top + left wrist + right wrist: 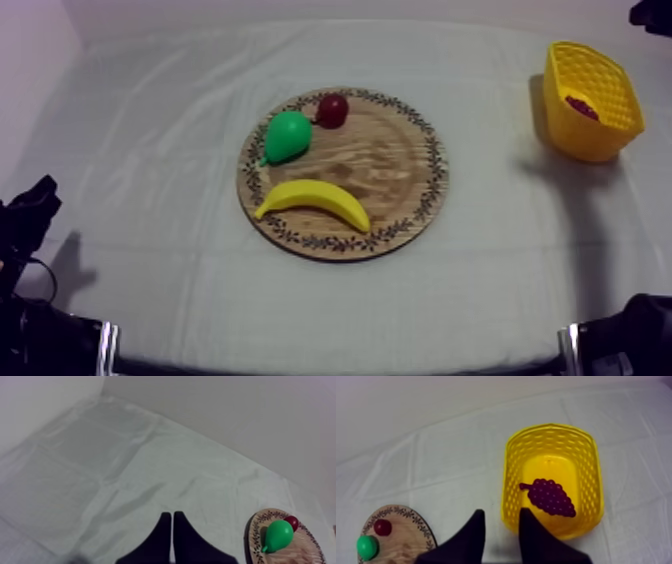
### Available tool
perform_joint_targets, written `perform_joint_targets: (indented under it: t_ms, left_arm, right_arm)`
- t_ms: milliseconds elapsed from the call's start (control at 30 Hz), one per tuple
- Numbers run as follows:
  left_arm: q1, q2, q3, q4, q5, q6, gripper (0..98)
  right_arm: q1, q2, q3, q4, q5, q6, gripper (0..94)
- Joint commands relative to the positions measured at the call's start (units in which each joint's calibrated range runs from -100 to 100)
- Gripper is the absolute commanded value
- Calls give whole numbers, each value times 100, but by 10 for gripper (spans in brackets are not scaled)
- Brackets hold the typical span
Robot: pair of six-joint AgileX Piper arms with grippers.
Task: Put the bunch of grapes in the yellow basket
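Noted left end effector low at the near left corner of the surface. Fingers pressed together into a narrow wedge, nothing held, over bare cloth and well apart from the wooden board.

Found the board at mid-surface, carrying three toy fruits. Logged banana lying along the board's near edge, curved, both ends pointing to the near side. Logged pear, green, on the board's left part, behind the banana and apart from it. Logged small red fruit at the board's far edge, just beside the pear; cannot tell whether touching.

Found yellow basket upright near the far right corner of the surface, well apart from the board. Confirmed bunch of grapes, dark purple, lying flat on the basket floor, off the board.

Noted right end effector hovering beside the basket. Fingers apart, nothing between them, bare cloth visible through the gap.
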Motion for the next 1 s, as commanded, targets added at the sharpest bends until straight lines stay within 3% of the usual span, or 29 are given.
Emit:
perform_joint_targets:
  t_ms: [0,267,567,967]
  left_arm:
    - [-2,5,0,0,-1,1,1]
    - [-2,5,0,0,-1,1,1]
    - [-2,5,0,0,-1,1,1]
    - [-2,5,0,0,-1,1,1]
  right_arm:
    - [-60,-560,186,-17,3,-7,164]
    - [-377,-1629,750,27,30,-31,87]
    - [-580,-3143,2011,-92,-389,65,60]
    - [-1109,-5084,4197,340,-1197,-78,42]
